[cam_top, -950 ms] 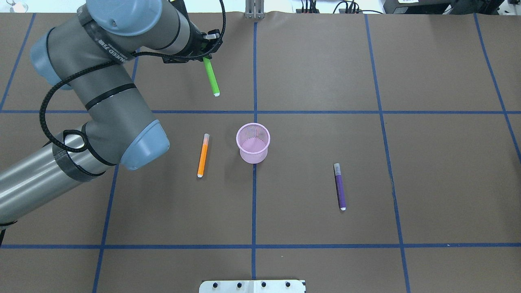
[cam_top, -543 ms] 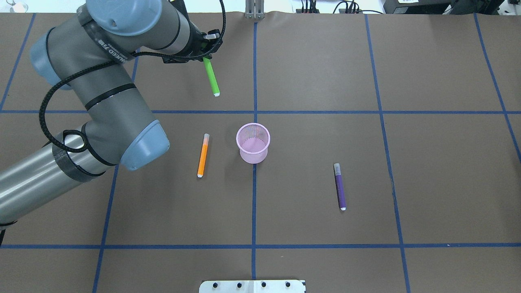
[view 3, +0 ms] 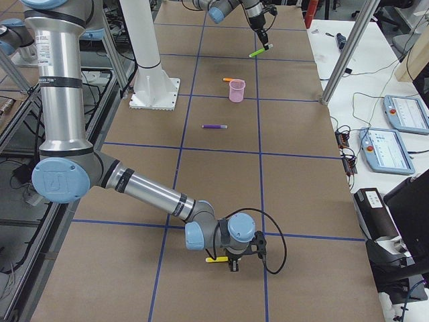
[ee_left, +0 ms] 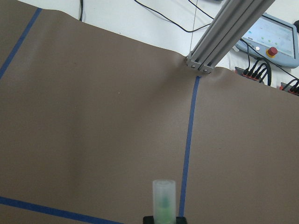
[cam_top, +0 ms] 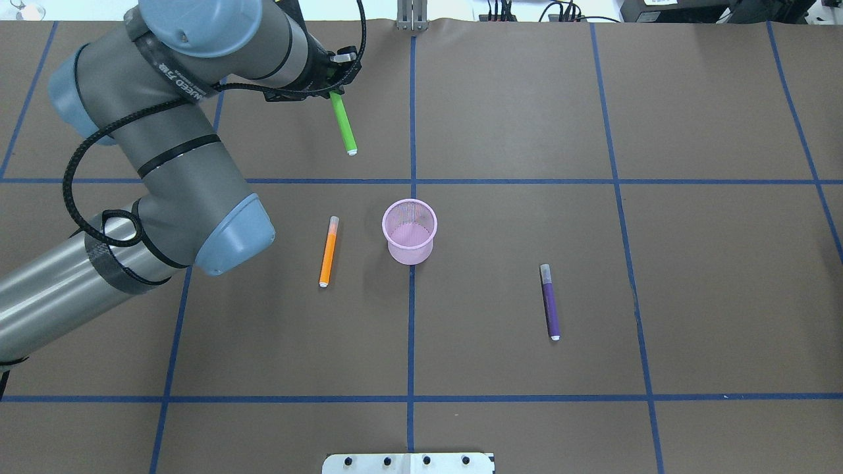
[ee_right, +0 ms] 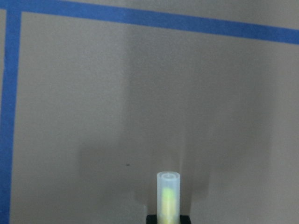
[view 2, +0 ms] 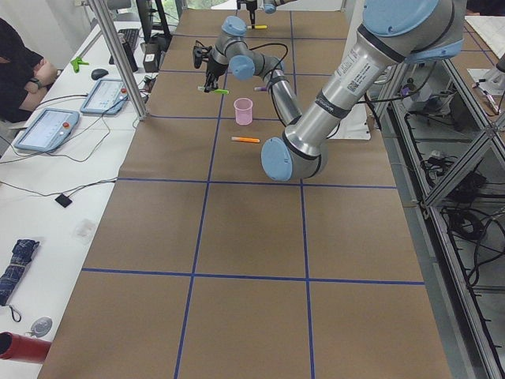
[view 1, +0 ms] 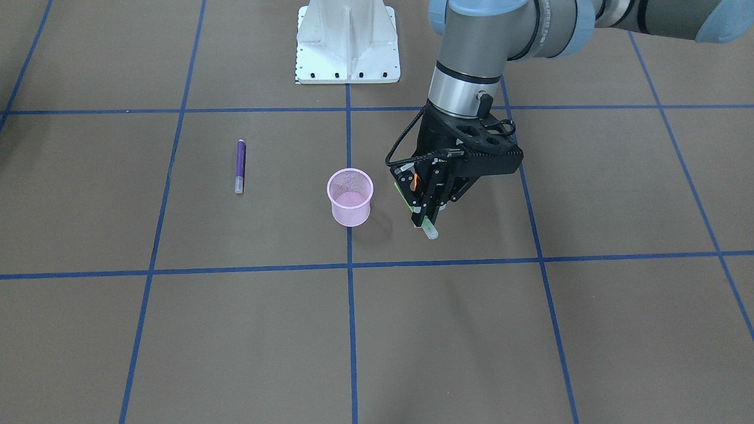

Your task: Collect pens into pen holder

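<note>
The left gripper is clenched on the green pen. It grasps the pen near its capped end, and the coloured barrel slants out from the fingers toward the holder. In the front view the pale cap pokes out below the fingertips, well above the table. The left wrist view shows that cap dead centre at the bottom edge, just left of a blue tape line.

The holder stands upright at the table's middle, on a tape line, with no pen inside it. The green pen and its gripper are apart from it, further from the robot and toward the robot's left.

The orange pen lies flat near the holder's left side, not touching it. The purple pen lies flat well apart on the holder's right, nearer the robot.

The right gripper sits low at the table's far right end, well apart from the holder. It is closed on the yellow pen, whose cap juts out centrally between the black fingers in the right wrist view.
</note>
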You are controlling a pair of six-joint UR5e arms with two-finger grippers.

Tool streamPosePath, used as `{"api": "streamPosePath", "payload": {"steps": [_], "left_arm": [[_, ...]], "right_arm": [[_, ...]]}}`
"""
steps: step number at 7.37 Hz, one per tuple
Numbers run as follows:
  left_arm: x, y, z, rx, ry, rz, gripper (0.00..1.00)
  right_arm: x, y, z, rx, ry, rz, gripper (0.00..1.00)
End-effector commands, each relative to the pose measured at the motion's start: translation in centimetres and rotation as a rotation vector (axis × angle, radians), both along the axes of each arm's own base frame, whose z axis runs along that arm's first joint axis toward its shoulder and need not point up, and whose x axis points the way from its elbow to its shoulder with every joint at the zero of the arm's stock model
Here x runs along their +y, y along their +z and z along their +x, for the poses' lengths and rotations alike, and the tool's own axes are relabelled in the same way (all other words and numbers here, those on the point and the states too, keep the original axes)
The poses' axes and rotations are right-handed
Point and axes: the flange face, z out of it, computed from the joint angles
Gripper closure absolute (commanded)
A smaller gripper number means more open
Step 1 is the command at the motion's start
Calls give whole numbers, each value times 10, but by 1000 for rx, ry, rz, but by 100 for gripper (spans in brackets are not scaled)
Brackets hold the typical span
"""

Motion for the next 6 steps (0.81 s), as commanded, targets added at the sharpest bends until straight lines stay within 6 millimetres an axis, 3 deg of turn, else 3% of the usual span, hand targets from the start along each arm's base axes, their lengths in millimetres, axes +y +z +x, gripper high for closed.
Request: {"api": "streamPosePath", "payload": {"steps": [1, 4, 5, 6], "left_arm": [[-1, -2, 1, -4, -20, 13, 100], [17, -12, 25, -5, -80, 95, 100], [27, -11, 38, -3, -100, 96, 100], [50, -12, 66, 27, -131, 132, 100]], "right_arm": [[-14, -31, 2, -77, 40, 14, 100], [-28, -63, 11, -110, 84, 42, 100], [-39, -73, 10, -115, 84, 26, 100], [-49, -96, 8, -131, 83, -7, 100]]}}
